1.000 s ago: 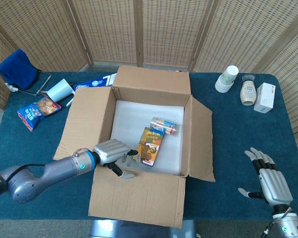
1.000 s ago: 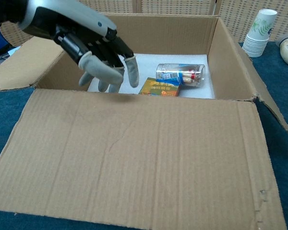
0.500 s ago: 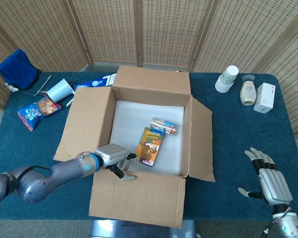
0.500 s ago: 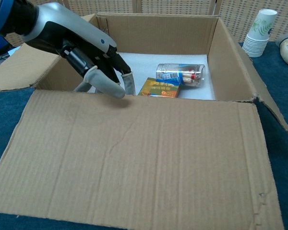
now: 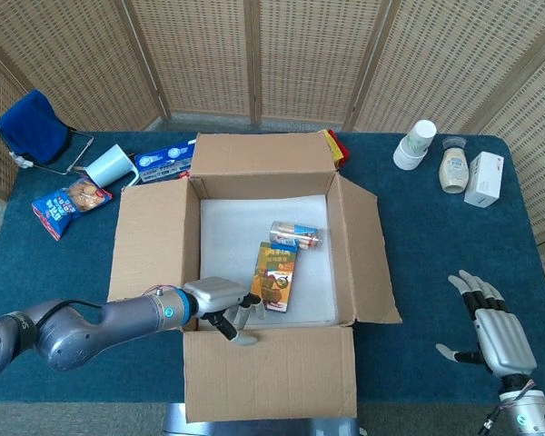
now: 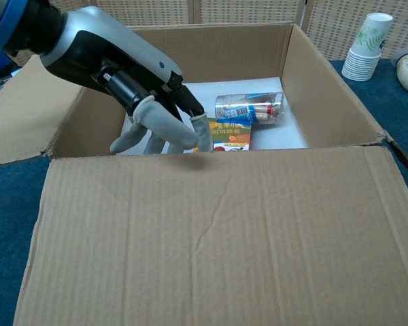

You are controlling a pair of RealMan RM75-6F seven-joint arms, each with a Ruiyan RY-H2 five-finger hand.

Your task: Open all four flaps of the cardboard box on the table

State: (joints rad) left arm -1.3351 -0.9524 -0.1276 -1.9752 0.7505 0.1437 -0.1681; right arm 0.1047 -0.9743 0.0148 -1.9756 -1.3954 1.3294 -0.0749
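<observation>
Since a second ago the cardboard box (image 5: 265, 272) has slid a little toward the robot and squared up, and the left hand (image 5: 220, 303) has come down to the fold line of the near flap (image 6: 217, 238). That hand is now resting with its fingers (image 6: 164, 133) spread and hooking over the flap's inner edge, tips dipping into the box; it seems to be pressing on the edge rather than grasping it, though the flap is hiding the tips. Just beyond those fingers, an orange carton (image 5: 274, 275) and a clear bottle (image 5: 295, 235) are lying on the white box floor, leaving open room behind them up to the far flap (image 5: 262, 154). Left of the hand, the left flap (image 5: 149, 236) is lying spread outward; across the box from it, the right flap (image 5: 366, 250) is leaning outward as well. The right hand (image 5: 492, 332) is waiting released, fingers apart, above bare blue bench (image 5: 436, 245), well clear of the box's right edge.
</observation>
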